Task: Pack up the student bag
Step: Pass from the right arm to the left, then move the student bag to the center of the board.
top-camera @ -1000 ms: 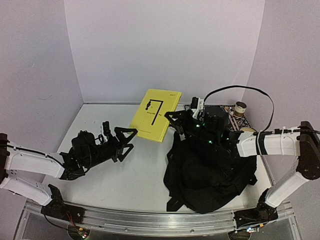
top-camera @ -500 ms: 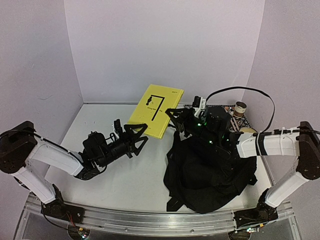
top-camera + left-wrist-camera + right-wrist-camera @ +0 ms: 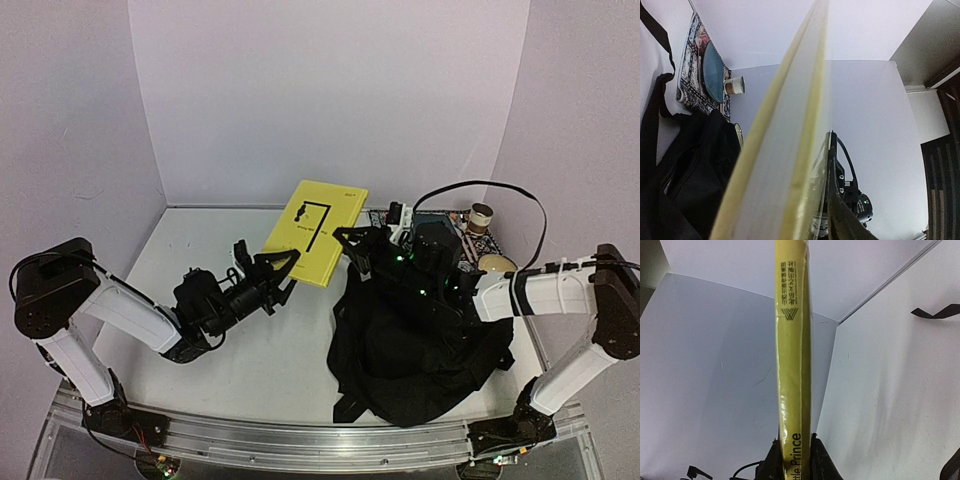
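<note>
The yellow book [image 3: 315, 228] is tilted up off the table, its right spine edge pinched by my right gripper [image 3: 348, 243]. In the right wrist view the spine [image 3: 794, 365] stands upright between that gripper's [image 3: 794, 440] two black fingers. My left gripper [image 3: 285, 270] straddles the book's near-left edge with its jaws still spread. In the left wrist view the page edge [image 3: 785, 150] fills the frame. One finger [image 3: 837, 200] lies beside the cover and the other is hidden. The student bag [image 3: 420, 350] lies crumpled under the right arm and also shows in the left wrist view [image 3: 685, 170].
At the back right lie a patterned mat [image 3: 440, 215] [image 3: 692, 65] and a small cup [image 3: 481, 215] [image 3: 734, 85], with a round lid [image 3: 492, 263] near them. A black cable [image 3: 480, 185] arcs over the right arm. Pale walls enclose the table.
My left arm has swung right to the book and its jaws have narrowed around the near-left edge. The right gripper has kept its grip and shifted the book slightly.
</note>
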You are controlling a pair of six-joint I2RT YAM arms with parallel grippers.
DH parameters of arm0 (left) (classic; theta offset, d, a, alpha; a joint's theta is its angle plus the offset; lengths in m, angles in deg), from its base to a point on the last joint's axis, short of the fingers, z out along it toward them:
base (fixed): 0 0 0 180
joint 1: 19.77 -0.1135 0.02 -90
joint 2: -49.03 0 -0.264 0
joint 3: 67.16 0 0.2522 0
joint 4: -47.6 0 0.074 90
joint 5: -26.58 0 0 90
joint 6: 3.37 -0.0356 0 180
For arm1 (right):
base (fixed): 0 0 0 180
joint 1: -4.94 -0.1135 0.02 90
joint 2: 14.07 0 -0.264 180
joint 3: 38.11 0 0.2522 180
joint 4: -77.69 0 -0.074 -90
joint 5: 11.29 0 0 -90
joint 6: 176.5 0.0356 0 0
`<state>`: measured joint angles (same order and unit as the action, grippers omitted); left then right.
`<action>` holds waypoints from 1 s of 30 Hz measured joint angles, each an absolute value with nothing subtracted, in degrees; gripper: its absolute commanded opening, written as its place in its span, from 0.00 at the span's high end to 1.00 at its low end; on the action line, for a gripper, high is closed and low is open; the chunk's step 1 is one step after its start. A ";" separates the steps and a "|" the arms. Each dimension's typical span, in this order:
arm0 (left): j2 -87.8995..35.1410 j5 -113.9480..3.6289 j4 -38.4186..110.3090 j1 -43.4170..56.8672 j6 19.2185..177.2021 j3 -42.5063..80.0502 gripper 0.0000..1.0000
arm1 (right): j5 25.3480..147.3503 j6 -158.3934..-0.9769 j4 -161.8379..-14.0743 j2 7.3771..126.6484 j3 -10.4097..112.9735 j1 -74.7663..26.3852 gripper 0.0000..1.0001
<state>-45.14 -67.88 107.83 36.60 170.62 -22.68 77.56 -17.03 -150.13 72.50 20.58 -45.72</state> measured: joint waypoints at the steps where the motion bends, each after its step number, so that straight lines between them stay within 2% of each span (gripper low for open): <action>1: -45.14 -68.15 107.89 36.61 170.50 -22.68 0.61 | 77.60 -16.90 -150.23 72.50 20.35 -45.74 1.00; 4: -45.14 -68.90 107.90 36.59 170.25 -22.68 0.74 | 77.73 -16.45 -150.32 72.50 20.05 -45.74 1.00; 8: -45.10 -69.78 109.55 36.61 170.17 -22.68 0.98 | 77.73 -15.46 -150.63 72.50 19.44 -45.73 1.00; 9: -44.95 -69.86 110.02 36.61 170.36 -22.69 0.99 | 77.70 -15.08 -151.00 72.50 19.17 -45.72 0.97; 15: -43.82 -70.95 111.29 37.00 169.11 -24.33 1.00 | 79.11 -15.75 -151.09 72.50 19.07 -45.81 0.67; 20: -42.35 -70.76 109.53 36.28 167.36 -28.14 1.00 | 80.38 -21.75 -142.50 71.19 19.13 -46.05 0.49; 27: -39.49 -68.19 100.98 30.28 165.23 -30.77 1.00 | 79.84 -34.97 -118.73 64.20 24.85 -46.04 0.30; 30: -35.93 -67.10 95.99 28.62 164.03 -31.50 1.00 | 78.38 -41.06 -106.73 62.90 30.10 -46.04 0.26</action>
<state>-35.93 -67.10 95.99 28.62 164.03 -31.50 78.38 -41.06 -106.73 62.90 30.10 -46.04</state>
